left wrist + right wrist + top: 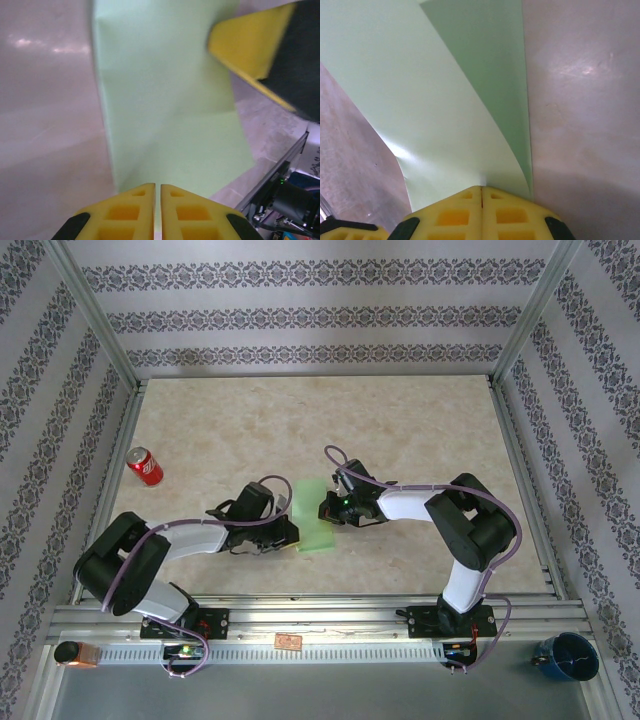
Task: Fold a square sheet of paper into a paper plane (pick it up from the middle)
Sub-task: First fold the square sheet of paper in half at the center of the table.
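The square sheet of paper (312, 525), light green, lies between both grippers near the table's middle front and looks like a narrow strip from above. My left gripper (290, 531) is at its left edge; in the left wrist view the sheet (165, 100) runs into the thin slit between the almost closed yellow fingers (158, 186). My right gripper (326, 508) is at the right edge. It is shut (481, 188) on the paper (435, 110), which curls up from the table with a darker flap beside it. The paper plane is not made yet.
A red soda can (144, 467) lies at the left of the marble-patterned table (420, 430). A blue cup (568, 657) sits beyond the front rail at bottom right. Metal frame posts (95, 325) and patterned walls enclose the table.
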